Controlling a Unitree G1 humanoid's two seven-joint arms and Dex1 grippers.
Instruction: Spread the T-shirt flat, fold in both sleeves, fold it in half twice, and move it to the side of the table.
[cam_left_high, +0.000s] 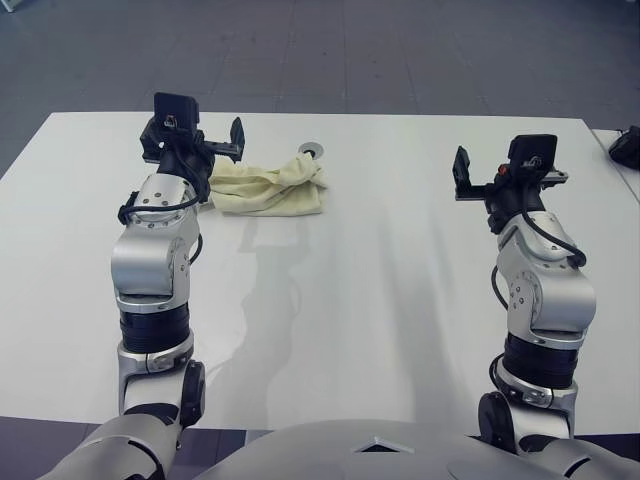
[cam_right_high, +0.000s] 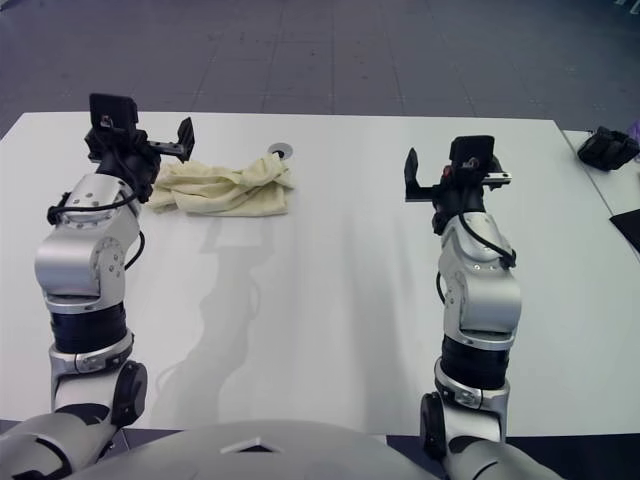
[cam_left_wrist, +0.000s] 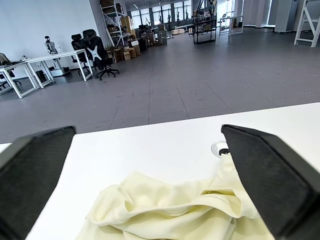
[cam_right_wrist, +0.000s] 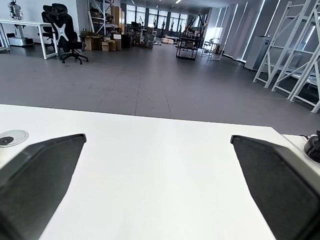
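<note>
T-shirt (cam_left_high: 270, 187) lies bunched on the far left of the table (cam_left_high: 380, 300), sleeves lost in its folds, its left edge hidden behind the left gripper (cam_left_high: 195, 140), whose fingers are spread wide. Right gripper (cam_left_high: 508, 172), fingers also spread, hovers well apart.

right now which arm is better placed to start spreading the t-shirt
Left, most likely. The left gripper is open at the edge of the crumpled T-shirt, with the cloth just ahead of it. The right gripper is over bare table, far from the shirt.
</note>
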